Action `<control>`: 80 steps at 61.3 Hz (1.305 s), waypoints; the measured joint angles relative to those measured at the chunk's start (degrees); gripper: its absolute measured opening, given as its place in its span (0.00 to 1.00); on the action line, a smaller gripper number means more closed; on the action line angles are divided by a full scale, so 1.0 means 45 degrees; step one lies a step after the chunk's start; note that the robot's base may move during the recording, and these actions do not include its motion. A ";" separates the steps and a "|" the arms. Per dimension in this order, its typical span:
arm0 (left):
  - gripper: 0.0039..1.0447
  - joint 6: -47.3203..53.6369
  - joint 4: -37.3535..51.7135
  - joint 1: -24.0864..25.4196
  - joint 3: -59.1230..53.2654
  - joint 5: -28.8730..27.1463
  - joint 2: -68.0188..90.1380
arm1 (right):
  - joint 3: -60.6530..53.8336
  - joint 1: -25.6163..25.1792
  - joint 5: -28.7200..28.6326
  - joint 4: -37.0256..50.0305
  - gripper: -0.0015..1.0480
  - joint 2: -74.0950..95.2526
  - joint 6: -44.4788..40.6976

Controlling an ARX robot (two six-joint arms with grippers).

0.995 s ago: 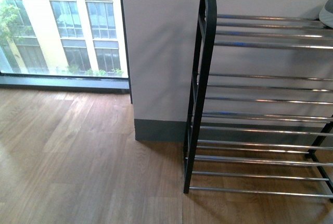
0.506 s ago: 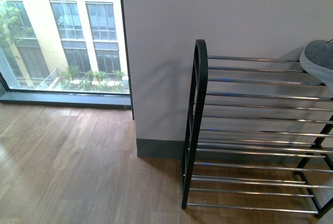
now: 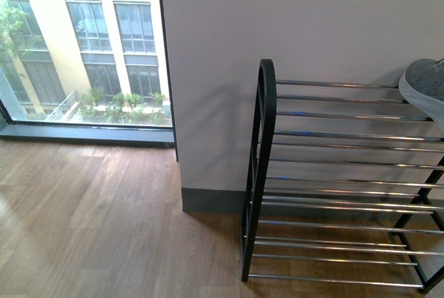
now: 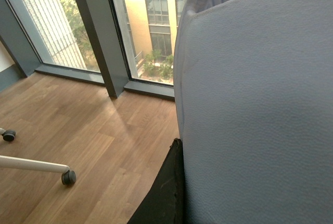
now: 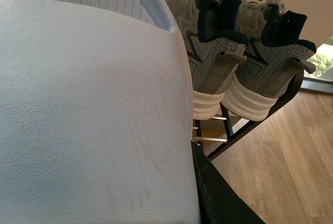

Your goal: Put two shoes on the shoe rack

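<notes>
Two shoes (image 5: pixel 244 62): grey mesh, navy collars, thick white soles, side by side on the shoe rack (image 3: pixel 263 173), heels over its edge. Likely light, soft uppers, stiff soles; best gripped at the heel collar. Toe visible in the front view. Only part of each hand is visible; grip state unknown.

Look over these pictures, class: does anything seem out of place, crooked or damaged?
Nothing stands out. Both shoes sit side by side on the shoe rack, heels level. The rack stands straight against the wall, its bars even. Only part of each gripper shows, since a pale padded surface fills much of each wrist view.
</notes>
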 joint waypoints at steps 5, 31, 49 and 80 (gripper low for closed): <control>0.02 0.0000 0.0000 0.0000 0.0000 0.0000 0.0000 | 0.0000 0.0000 0.0000 0.0000 0.02 0.0000 0.0000; 0.02 0.0000 0.0000 0.0000 0.0000 0.0000 0.0000 | -0.0345 -0.0359 -0.2021 0.1535 0.02 0.0330 0.0583; 0.02 0.0000 0.0000 0.0000 0.0000 -0.0005 0.0000 | 0.1651 0.0175 -0.4949 0.2424 0.02 0.1457 0.2365; 0.02 0.0000 0.0000 0.0000 0.0000 0.0000 0.0000 | 0.8490 0.1443 -0.2477 -0.0457 0.02 0.7315 0.1511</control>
